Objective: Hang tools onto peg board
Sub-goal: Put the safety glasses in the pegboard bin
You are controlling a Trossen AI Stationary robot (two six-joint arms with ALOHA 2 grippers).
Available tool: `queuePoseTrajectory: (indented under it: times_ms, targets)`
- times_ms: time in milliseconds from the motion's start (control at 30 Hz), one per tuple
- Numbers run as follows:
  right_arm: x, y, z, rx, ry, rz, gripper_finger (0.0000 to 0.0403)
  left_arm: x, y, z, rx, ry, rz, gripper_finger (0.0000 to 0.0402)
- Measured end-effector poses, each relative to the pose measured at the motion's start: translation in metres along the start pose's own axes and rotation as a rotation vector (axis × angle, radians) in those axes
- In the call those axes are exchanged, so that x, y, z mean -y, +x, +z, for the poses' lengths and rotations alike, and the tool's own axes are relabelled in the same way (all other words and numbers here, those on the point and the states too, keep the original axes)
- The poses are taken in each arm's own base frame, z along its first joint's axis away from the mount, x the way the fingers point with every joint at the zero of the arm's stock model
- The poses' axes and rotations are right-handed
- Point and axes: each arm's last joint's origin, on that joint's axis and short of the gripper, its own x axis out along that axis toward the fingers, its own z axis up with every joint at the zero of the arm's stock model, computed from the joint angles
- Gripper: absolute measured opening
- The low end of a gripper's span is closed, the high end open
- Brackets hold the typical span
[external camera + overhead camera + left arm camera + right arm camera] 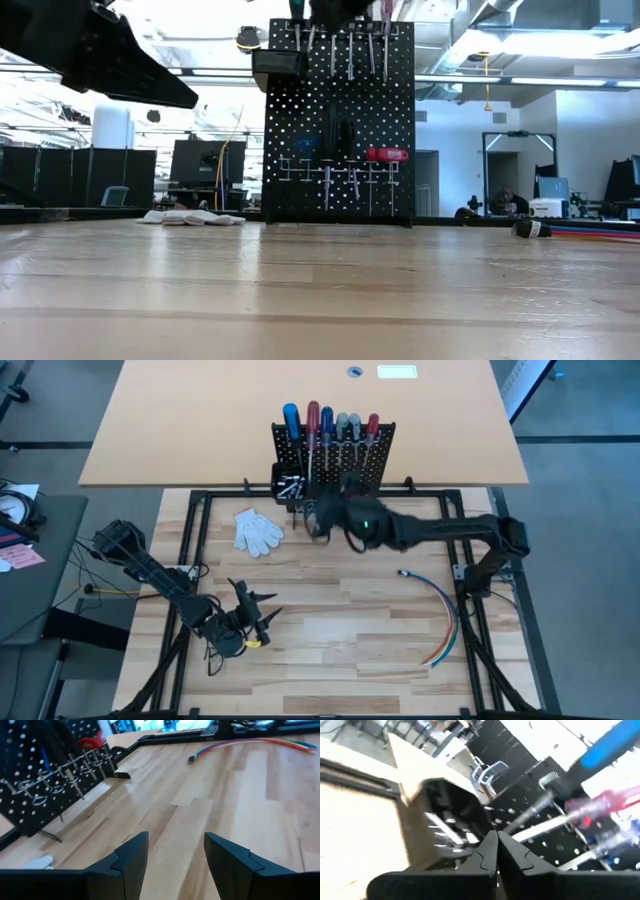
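- The wooden table (330, 630) carries the peg board (335, 455), which stands upright at its far edge.
- The tools (327, 422) hang in a row along the board's top: blue, red and grey-handled screwdrivers. A black bin (290, 485) is attached at the board's left side.
- The right gripper (322, 520) is just in front of the board; its fingers are closed together and hold nothing.
- The left gripper (176, 862) hovers over the near left of the table, fingers apart, empty.
- A white glove (258, 530) lies left of the board.
- A bundle of coloured cables (440, 615) lies at the right.

Closed fingers (496, 851) nr black bin (451, 822)
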Motion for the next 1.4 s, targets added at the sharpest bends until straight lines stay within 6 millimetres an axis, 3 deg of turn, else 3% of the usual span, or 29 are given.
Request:
queuePoseTrajectory:
  times_ms: [100, 233, 400, 567, 667, 833, 1033, 1400]
  targets:
    - [-0.026, -0.030, 0.014, 0.011, -0.097, 0.111, 0.0013, 0.004, -0.007, -0.001, 0.005, 0.046, -0.034, 0.0189]
    - [-0.069, -0.075, 0.010, -0.034, -0.232, 0.327, 0.0009, 0.017, -0.023, 0.010, 0.034, 0.070, -0.107, 0.0189]
    - [-0.113, -0.131, -0.010, -0.132, -0.095, 0.496, 0.0003, 0.036, -0.051, 0.037, -0.006, 0.184, -0.264, 0.0189]
    - [-0.163, -0.180, -0.041, -0.124, 0.085, 0.592, 0.0007, 0.026, -0.064, 0.084, -0.390, 0.056, -0.284, 0.0189]
    - [-0.181, -0.203, -0.062, -0.082, 0.176, 0.632, 0.0007, 0.014, -0.065, 0.097, -0.683, -0.004, -0.216, 0.0189]
    - [-0.191, -0.220, -0.088, -0.009, 0.263, 0.582, 0.0007, 0.003, -0.069, 0.094, -0.979, -0.132, -0.111, 0.0189]
    - [-0.193, -0.219, -0.101, -0.022, 0.194, 0.576, 0.0007, 0.006, -0.084, 0.074, -1.150, -0.410, 0.051, 0.0189]
    - [-0.191, -0.212, -0.098, 0.010, 0.134, 0.560, 0.0007, 0.018, -0.101, 0.016, -1.204, -0.781, 0.222, 0.0190]
